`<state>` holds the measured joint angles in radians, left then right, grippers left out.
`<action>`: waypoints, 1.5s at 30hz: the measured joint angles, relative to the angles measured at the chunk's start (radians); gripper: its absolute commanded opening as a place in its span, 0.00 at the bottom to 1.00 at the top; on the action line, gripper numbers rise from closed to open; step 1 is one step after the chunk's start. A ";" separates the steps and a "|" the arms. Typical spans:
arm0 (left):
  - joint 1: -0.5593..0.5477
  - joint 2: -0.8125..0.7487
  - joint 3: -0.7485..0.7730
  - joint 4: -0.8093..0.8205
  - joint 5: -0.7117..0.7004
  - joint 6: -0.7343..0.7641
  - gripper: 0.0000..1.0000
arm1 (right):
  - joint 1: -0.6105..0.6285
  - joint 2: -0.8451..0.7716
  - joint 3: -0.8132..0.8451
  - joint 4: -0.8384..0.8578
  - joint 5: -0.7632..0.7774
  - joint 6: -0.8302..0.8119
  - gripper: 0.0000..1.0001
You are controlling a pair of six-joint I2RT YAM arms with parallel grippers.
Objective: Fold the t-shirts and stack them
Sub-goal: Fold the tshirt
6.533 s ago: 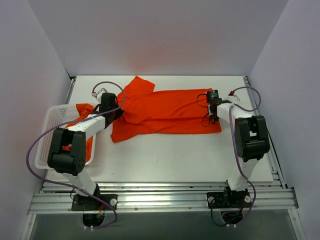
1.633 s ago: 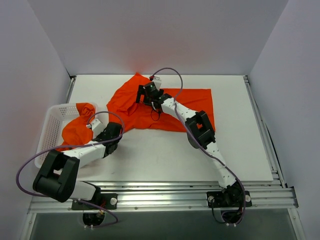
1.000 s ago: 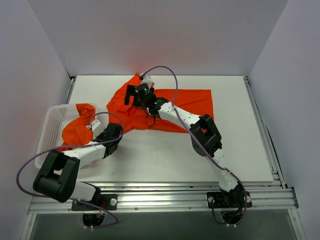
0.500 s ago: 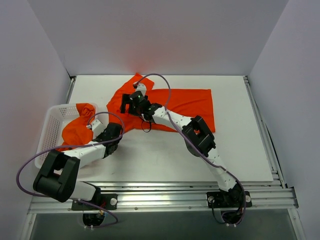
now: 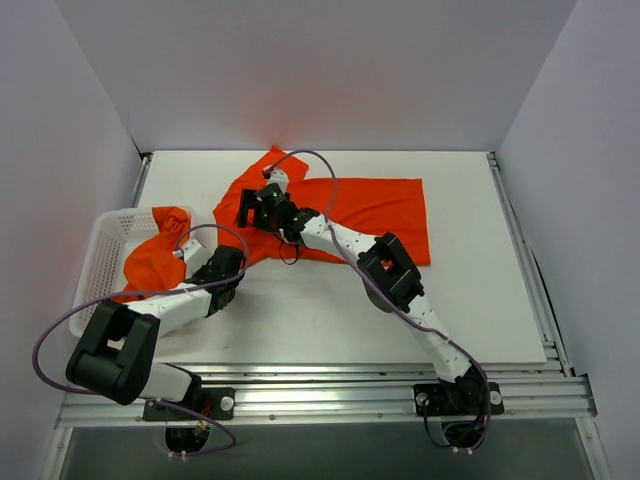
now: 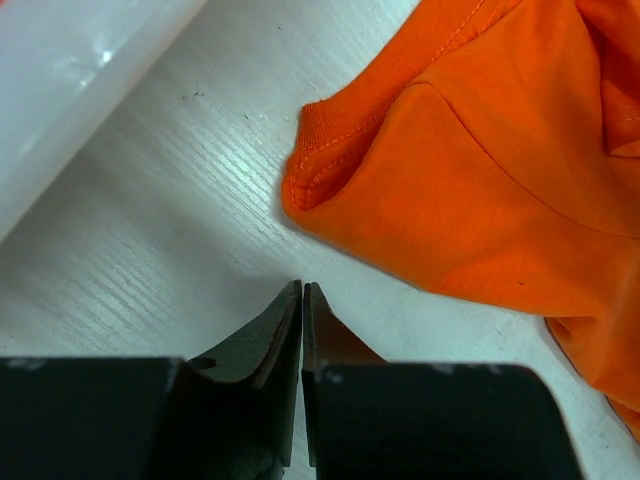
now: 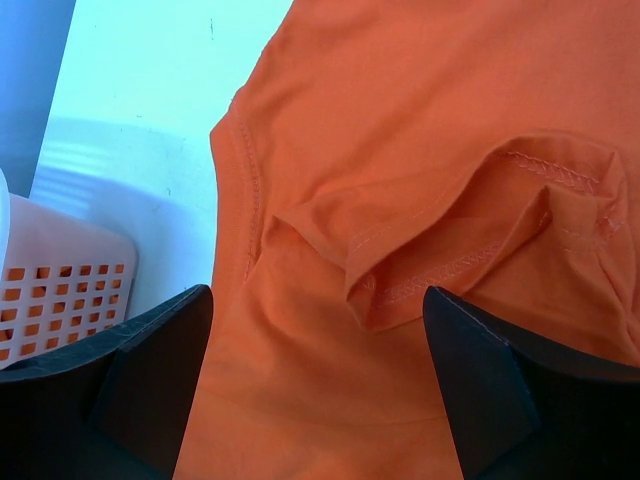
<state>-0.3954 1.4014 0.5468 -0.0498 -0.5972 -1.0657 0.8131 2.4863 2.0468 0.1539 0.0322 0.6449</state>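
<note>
Top external: t-shirt (image 5: pixel 385 205) on white table (image 5: pixel 490 310), grey walls (image 5: pixel 320 70)

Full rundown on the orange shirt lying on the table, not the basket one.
The t-shirt is plain orange-red, thin soft fabric with stitched hems and no print. It lies on the table towards the far side. Its right part is spread flat, while its left end, near the basket, is rumpled and folded over itself. The right gripper hangs over that rumpled end, jaws open either side of a folded hem. Whether it touches the fabric cannot be told.
</note>
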 measured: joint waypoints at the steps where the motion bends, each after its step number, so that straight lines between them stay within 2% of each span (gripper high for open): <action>1: 0.000 0.000 0.000 0.000 0.000 0.000 0.13 | 0.000 0.007 0.005 0.000 -0.003 0.003 0.81; 6: 0.000 -0.001 -0.001 0.001 0.000 0.000 0.13 | 0.002 0.041 0.028 -0.002 -0.013 0.011 0.77; 9: 0.000 -0.001 -0.004 0.002 0.000 0.000 0.13 | 0.003 0.049 0.033 -0.004 -0.023 0.013 0.65; 12: 0.000 -0.001 -0.010 0.002 0.000 0.000 0.13 | 0.006 0.050 0.046 -0.005 -0.039 0.015 0.39; 13: 0.000 -0.002 -0.012 0.002 0.000 0.000 0.13 | 0.007 0.052 0.053 -0.003 -0.043 0.018 0.34; 16: 0.000 -0.002 -0.013 0.002 0.000 0.000 0.13 | 0.007 0.064 0.081 0.002 -0.056 0.016 0.26; 23: 0.000 -0.006 -0.013 0.002 0.000 0.000 0.13 | 0.007 0.097 0.100 0.003 -0.076 0.017 0.24; 27: 0.000 -0.006 -0.013 0.002 0.000 0.000 0.13 | 0.007 0.105 0.100 -0.007 -0.081 0.017 0.31; 33: 0.000 -0.007 -0.013 0.002 0.000 0.000 0.13 | 0.007 0.098 0.065 0.011 -0.074 0.007 0.36; 45: 0.000 -0.008 -0.014 0.002 0.000 0.000 0.13 | 0.007 0.030 0.008 -0.009 -0.010 -0.029 0.35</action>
<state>-0.3954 1.3930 0.5331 -0.0479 -0.5976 -1.0657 0.8200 2.5160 2.0544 0.1448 0.0223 0.6159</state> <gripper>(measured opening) 0.126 0.355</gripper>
